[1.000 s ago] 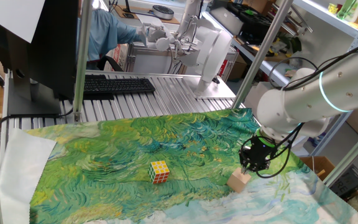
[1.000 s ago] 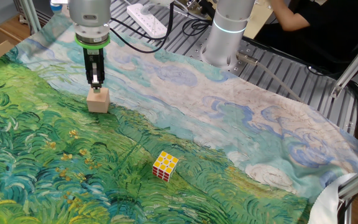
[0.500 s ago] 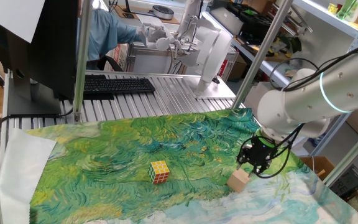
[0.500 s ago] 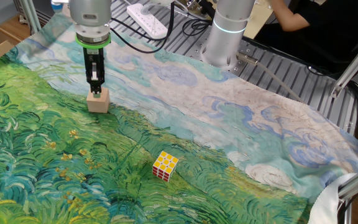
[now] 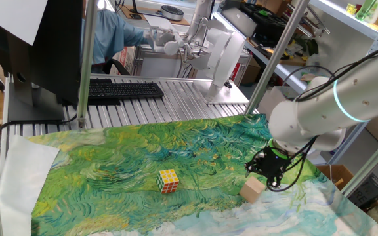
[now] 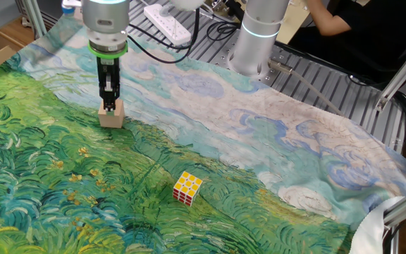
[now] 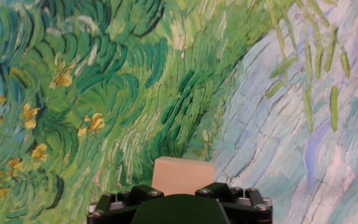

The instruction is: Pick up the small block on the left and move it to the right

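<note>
End effector (image 5: 266, 172) in one fixed view: fingers spread, nothing gripped, poised over small block (image 5: 253, 190), which sits on painted cloth at desk's right end; puzzle cube (image 5: 168, 181) well apart, and grasp is still to come. Other fixed view: end effector (image 6: 109, 92) straight above small block (image 6: 111, 116). Hand view: small block (image 7: 182, 175) flat on cloth, unclamped.

hidden: small block (image 7: 183, 175) lower part | by: hand (image 7: 179, 202) body

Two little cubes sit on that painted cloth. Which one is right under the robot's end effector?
The plain tan wooden block, directly beneath the end effector. The other cube, the multicoloured puzzle cube, sits well away by itself on the green part of the cloth.
</note>
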`<state>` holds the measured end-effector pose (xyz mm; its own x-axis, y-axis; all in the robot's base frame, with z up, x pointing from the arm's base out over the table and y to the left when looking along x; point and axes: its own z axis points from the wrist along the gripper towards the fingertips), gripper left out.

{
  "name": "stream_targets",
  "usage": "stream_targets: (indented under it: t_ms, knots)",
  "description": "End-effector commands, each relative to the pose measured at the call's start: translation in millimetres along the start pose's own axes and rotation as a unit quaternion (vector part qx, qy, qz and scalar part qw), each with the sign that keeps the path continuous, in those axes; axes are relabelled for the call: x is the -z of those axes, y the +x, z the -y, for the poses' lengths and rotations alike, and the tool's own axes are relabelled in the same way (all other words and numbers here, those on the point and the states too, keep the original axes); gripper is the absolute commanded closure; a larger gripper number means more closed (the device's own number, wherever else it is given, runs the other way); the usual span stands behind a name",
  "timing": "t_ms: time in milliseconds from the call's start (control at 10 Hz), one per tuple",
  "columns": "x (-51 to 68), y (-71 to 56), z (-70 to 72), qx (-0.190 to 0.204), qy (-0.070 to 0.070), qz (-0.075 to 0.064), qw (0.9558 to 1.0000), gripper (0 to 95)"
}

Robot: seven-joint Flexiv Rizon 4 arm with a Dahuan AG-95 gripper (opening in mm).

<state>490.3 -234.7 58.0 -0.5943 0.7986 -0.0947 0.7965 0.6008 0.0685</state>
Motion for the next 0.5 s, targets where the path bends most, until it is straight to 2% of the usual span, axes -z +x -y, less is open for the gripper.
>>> stream_targets:
  t_ms: [100,500]
  knots:
    - [0.1,0.9,-0.1,-0.001,-0.001,-0.002,1.0000,19.0]
    - [-15.0,3.0,2.6,-0.005,-0.002,0.001,1.0000,19.0]
